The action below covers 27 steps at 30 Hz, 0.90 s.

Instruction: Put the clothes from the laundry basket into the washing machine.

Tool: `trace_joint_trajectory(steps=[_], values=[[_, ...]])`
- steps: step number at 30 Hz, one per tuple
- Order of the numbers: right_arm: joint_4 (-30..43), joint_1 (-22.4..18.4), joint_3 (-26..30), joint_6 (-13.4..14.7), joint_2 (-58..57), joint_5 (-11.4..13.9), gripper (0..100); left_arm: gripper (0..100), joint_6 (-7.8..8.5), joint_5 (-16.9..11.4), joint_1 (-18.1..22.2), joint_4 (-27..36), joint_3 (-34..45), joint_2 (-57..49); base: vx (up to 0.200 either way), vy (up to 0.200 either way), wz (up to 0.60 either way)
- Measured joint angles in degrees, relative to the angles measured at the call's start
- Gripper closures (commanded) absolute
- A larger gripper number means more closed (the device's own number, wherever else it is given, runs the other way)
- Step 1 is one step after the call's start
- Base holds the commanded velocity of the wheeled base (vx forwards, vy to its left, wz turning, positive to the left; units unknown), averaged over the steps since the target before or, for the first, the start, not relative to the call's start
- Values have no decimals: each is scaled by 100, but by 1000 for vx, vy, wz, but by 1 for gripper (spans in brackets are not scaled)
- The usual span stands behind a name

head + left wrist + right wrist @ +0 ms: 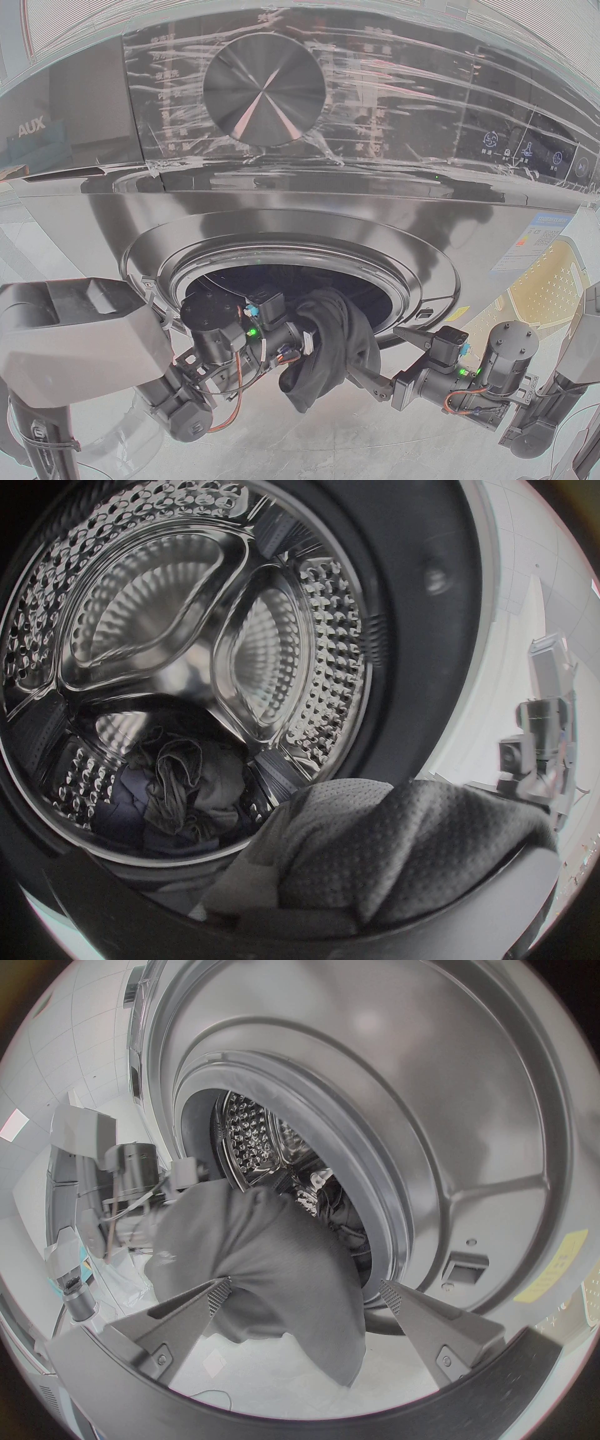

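Two grippers: both sitting just outside the drum mouth, one at each lower side of it.
Landmark: drum mouth (350,259) of the washing machine (300,206), standing open toward the head camera.
Dark garment (334,347): hanging bunched across the lower lip of the drum mouth, upper part reaching just inside it, lower end dangling outside and below it, clear of the floor.
Left gripper (306,342): pointing into the drum mouth at its lower edge, carrying the dark garment draped over its tip.
Left grip: closed on the dark garment, knit cloth covering the whole tip in the left wrist view.
Right gripper (373,350): hovering outside the drum mouth at its lower right, facing the hanging cloth.
Right jaws: gaping wide, gripping nothing.
Right fingertip (219,1294): sitting right beside the dark garment below the drum mouth, contact not clear; the other one standing well apart from the cloth.
Loaded clothes (175,786): lying crumpled in a heap deep inside the drum mouth, resting low on the perforated drum wall (325,649).
Control knob (264,89): sitting well above the drum mouth on the front panel.
Yellow sticker (553,1266): sticking to the front, right of the drum mouth.
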Motion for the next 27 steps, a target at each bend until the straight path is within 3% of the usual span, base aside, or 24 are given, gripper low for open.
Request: trace_joint_trajectory(steps=[8, 14, 23, 27], values=[[16, 33, 182, 0, 0, 9, 0, 100, -80, 226, 171, 177, -1240, 736, 0, 0, 0], [22, 77, 218, -1, 2, 11, 0, 100, -118, 354, 257, 662, -1965, 1120, 0, 0, 0], [27, 145, 240, 7, 22, 9, 0, 100, -123, 768, 494, 1442, -3388, 1566, 0, 0, 0], [27, 193, 245, 13, 55, 6, 0, 100, -123, 1143, 616, 1686, -3953, 1712, 0, 0, 0]])
